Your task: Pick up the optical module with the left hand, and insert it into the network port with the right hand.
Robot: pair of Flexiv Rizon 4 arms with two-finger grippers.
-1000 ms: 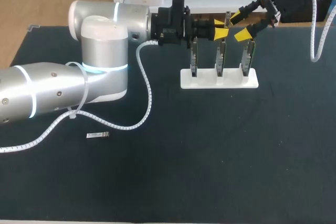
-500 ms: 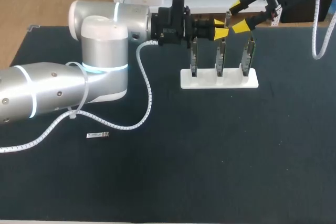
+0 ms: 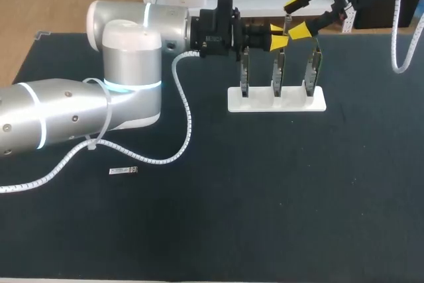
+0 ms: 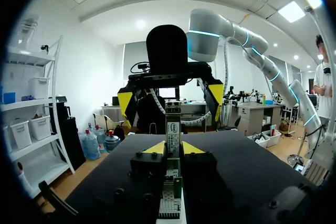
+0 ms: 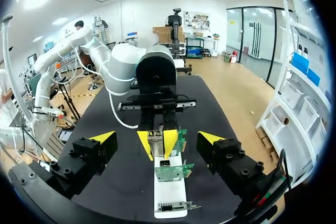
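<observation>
Left gripper (image 3: 277, 36) is pinched narrow on the optical module (image 5: 156, 140), with both yellow tips pressed to its sides. It holds the module in the air just above the middle of 3 network cards (image 3: 278, 71), which stand upright in a white stand (image 3: 265, 105). Facing it head-on, the right gripper (image 3: 295, 16) is spread wide with nothing in it, its 2 fingers clear of the module on either side. Well apart from all that, a second module (image 3: 124, 171) lies flat on the dark table (image 3: 265, 197).
</observation>
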